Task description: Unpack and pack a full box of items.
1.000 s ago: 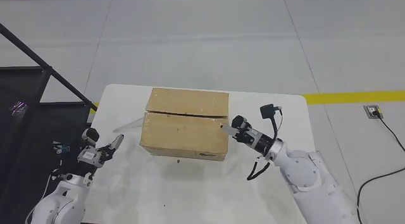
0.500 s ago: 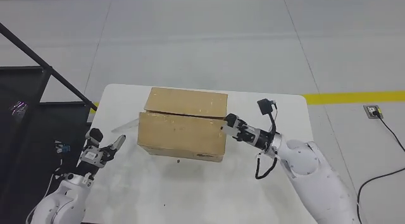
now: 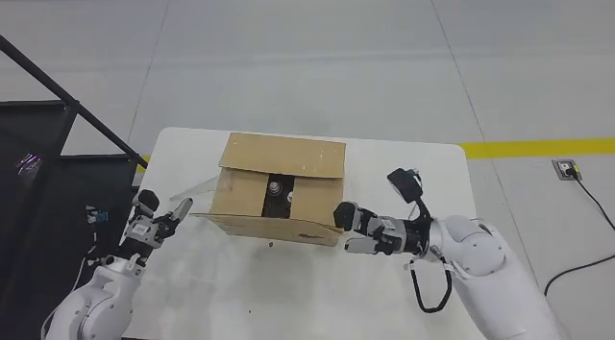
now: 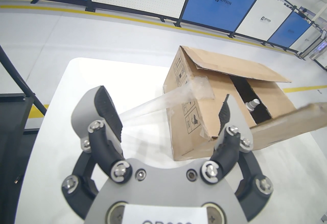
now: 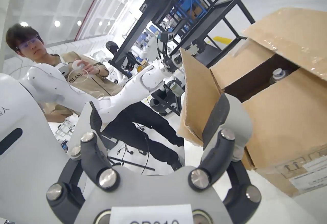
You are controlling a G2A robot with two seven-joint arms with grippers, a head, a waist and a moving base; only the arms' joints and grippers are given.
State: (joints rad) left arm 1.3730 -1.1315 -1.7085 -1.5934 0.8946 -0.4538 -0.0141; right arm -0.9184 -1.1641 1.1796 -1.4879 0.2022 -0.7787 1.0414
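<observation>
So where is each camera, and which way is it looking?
Top view: above the arms, looking down on the table, the box and both arms.
Left wrist view: on the left wrist, looking past the open left gripper across the table at the box's end and its loose tape.
Right wrist view: on the right wrist, looking up past the open right gripper at the box's flap; the left arm shows farther off.
Shared: all three see the bottle inside the open box.
</observation>
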